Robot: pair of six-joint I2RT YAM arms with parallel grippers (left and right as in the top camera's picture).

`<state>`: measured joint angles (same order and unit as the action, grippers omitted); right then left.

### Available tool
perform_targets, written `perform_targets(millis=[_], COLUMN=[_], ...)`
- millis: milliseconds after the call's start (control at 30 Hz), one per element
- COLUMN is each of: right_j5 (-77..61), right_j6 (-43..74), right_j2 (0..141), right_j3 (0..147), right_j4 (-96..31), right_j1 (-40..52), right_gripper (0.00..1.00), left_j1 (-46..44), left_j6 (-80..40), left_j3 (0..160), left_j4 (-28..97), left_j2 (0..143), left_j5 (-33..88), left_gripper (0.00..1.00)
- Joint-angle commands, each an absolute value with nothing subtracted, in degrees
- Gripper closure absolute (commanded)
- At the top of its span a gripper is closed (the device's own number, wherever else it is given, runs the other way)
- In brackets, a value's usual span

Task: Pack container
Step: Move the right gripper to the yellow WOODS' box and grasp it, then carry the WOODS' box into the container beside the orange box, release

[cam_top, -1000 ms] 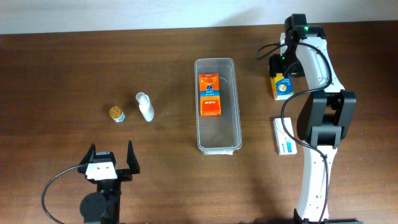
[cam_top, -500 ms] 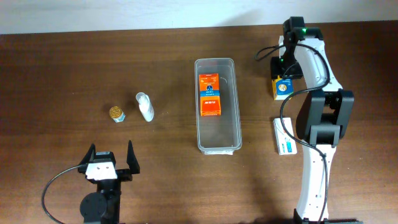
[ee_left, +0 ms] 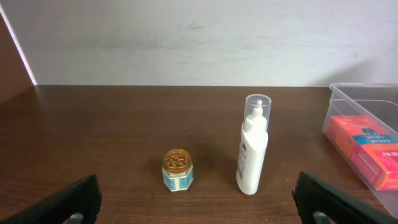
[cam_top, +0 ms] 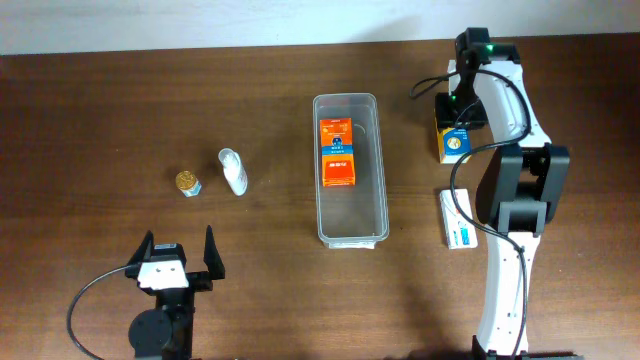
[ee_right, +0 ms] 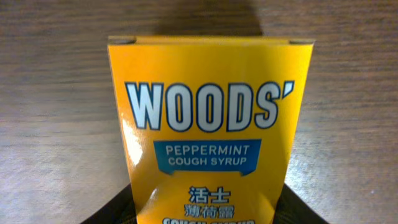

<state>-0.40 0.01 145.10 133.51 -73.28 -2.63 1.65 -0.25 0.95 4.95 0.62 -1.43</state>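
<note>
The clear container [cam_top: 350,215] lies lengthwise at the table's middle, with two orange boxes [cam_top: 338,150] in its far half. Its rim shows in the left wrist view [ee_left: 367,88]. My right gripper [cam_top: 455,120] is at the far right, over a yellow Woods' cough syrup box [cam_top: 457,143] lying on the table. In the right wrist view the box [ee_right: 208,118] fills the space between my dark fingers [ee_right: 118,208], which press on both its sides. My left gripper [cam_top: 180,262] is open and empty near the front left.
A white bottle [cam_top: 233,171] and a small gold-lidded jar [cam_top: 187,183] stand left of the container, ahead of my left gripper. They also show in the left wrist view, bottle [ee_left: 254,144] and jar [ee_left: 177,170]. A white and blue box [cam_top: 456,220] lies at the right.
My right gripper has come down further over the yellow box, covering more of it. The left arm has not moved.
</note>
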Motion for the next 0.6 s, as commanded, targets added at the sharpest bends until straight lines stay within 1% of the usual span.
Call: perform_targets(millis=[0, 100, 133, 233, 433, 567], right_j5=[-4.89, -7.64, -9.21, -9.26, -9.45, -11.86], right_j6=[0.47, 2.24, 2.63, 3.46, 7.46, 10.98], right_j2=[144.29, 144.27, 144.27, 144.27, 144.27, 143.31], right_j3=[140.07, 146.58, 151.30, 158.32, 169.64, 170.95], right_j4=[-75.55, -81.36, -85.60, -90.50, -97.36, -97.34], right_j1=[-2.63, -2.46, -2.02, -0.89, 2.81, 6.59], right_gripper=[0.52, 0.52, 0.52, 0.52, 0.53, 0.53], left_j1=[1.93, 1.93, 1.93, 1.93, 1.93, 1.93], left_j6=[-0.60, -0.60, -0.62, -0.60, -0.60, -0.60], left_j3=[0.54, 0.54, 0.54, 0.54, 0.54, 0.54], left_j4=[4.80, 4.80, 4.80, 4.80, 4.80, 4.80], left_j2=[0.30, 0.30, 0.30, 0.30, 0.30, 0.30], left_j5=[-0.62, -0.62, -0.62, -0.62, -0.62, -0.62], left_gripper=[0.01, 0.01, 0.01, 0.01, 0.01, 0.01])
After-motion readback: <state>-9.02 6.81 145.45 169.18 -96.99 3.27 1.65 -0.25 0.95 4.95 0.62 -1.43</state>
